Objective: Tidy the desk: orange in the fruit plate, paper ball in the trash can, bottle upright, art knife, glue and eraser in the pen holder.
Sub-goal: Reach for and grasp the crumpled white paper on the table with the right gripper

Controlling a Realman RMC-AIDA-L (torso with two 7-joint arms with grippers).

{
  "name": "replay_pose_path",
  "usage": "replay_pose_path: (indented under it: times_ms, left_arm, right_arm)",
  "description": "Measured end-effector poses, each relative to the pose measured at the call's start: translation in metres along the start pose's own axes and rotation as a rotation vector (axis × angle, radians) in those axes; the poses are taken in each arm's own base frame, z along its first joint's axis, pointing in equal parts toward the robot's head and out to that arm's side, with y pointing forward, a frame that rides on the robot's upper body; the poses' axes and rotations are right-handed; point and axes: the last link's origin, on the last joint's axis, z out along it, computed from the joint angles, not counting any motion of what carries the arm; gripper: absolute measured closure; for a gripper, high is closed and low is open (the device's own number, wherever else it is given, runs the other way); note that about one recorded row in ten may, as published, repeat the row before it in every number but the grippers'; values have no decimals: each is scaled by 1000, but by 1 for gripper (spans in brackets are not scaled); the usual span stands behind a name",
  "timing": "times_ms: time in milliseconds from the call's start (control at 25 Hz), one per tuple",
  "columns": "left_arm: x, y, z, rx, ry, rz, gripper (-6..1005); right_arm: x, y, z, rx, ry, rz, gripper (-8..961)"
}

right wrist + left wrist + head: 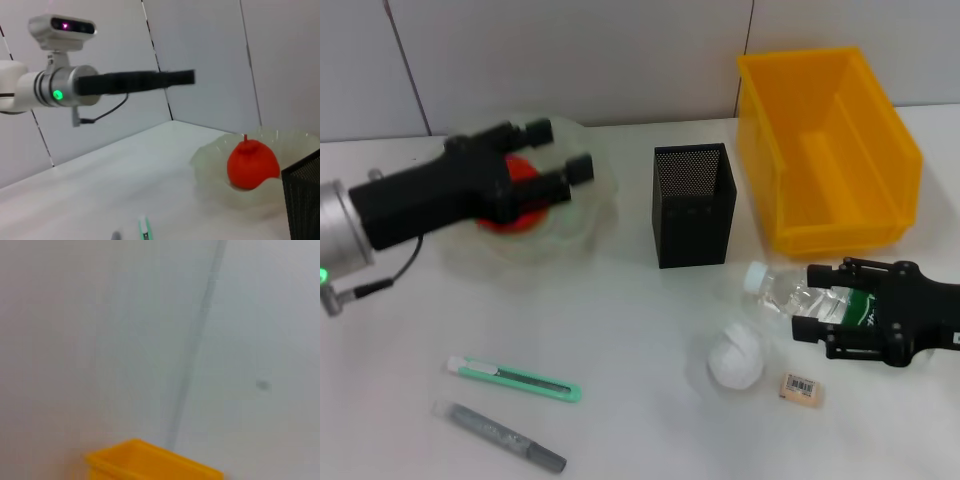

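Head view: the orange (520,195) sits in the fruit plate (582,215) near the bench's back left; the left gripper (558,157) hovers above it, fingers spread wide. The bottle (800,297) lies on its side towards the front right, the right gripper (807,300) open above it, with the paper ball (736,358) and eraser (801,388) just beside.

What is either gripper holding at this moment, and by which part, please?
The right gripper is open above the lying bottle, holding nothing. The left gripper is open above the fruit plate, holding nothing.
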Motion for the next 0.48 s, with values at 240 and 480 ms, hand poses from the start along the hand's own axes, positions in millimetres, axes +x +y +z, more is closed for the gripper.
replay_pose_path:
  times_ms: [240,480]
  left_arm:
    - [-14,14,-12,-72,-44,-9,210]
    - [-25,17,-24,-34,-19,-6,211]
  right_arm:
    - [-7,-3,6,-14,9,-2,191]
    - [-11,-8,17,-39,72,24,191]
